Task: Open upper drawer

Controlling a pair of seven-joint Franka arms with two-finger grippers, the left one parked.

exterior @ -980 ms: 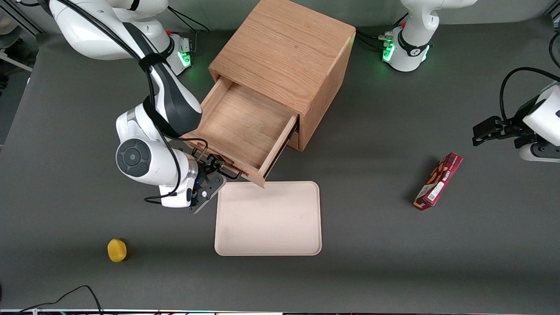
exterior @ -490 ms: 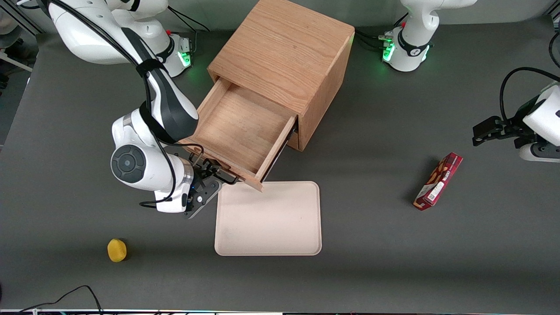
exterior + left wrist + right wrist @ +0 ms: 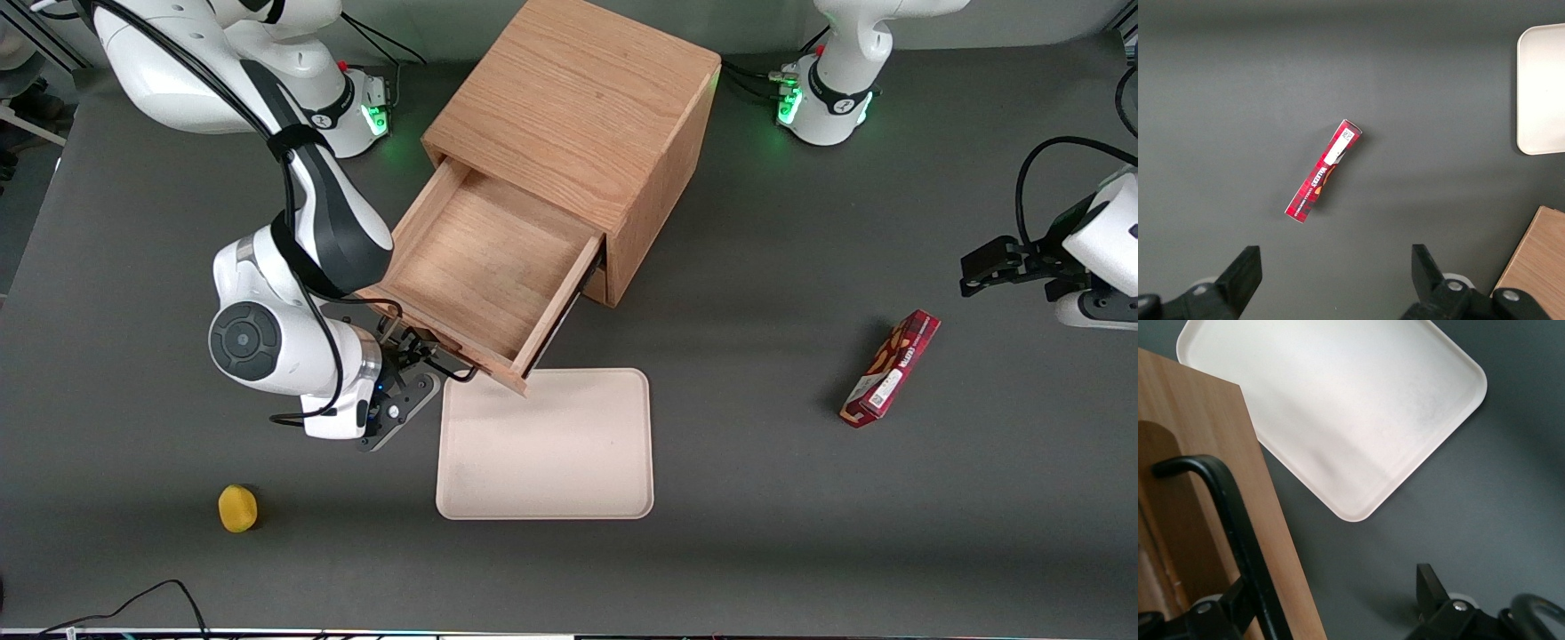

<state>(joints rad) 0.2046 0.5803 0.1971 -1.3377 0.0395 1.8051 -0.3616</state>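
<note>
Where the upper drawer [image 3: 484, 267] stands drawn well out of the cabinet [image 3: 578, 107], its plain wood floor and side walls lie open to the front view, and nothing is in it. The cabinet is a cube of light oak on the dark table [image 3: 800, 533], turned so that its front faces the working arm's end. The drawer front carries a black bar handle [image 3: 444, 366], which the right wrist view shows as a bent black bar [image 3: 1238, 520] standing off the wood.

The gripper [image 3: 418, 360] is in front of the cabinet, level with the drawer front and at the handle. Its fingers [image 3: 1429, 587] are spread wide. The bar passes between them close against one finger, while the other finger is well apart from it. The bar is not clamped, and the gripper has hold of nothing.

A pale tray [image 3: 544, 444] lies nearer to the front camera than the cabinet, and one corner of the drawer front shows over the tray's rim. The tray carries nothing, and it also appears in the right wrist view [image 3: 1338, 407] and in the left wrist view [image 3: 1541, 87].

A small yellow fruit [image 3: 237, 508] lies well apart from the cabinet, toward the working arm's end and nearer to the front camera. A long red box [image 3: 891, 368] lies flat toward the parked arm's end, well apart from the cabinet, and the left wrist view [image 3: 1323, 171] shows it alone on bare table.
</note>
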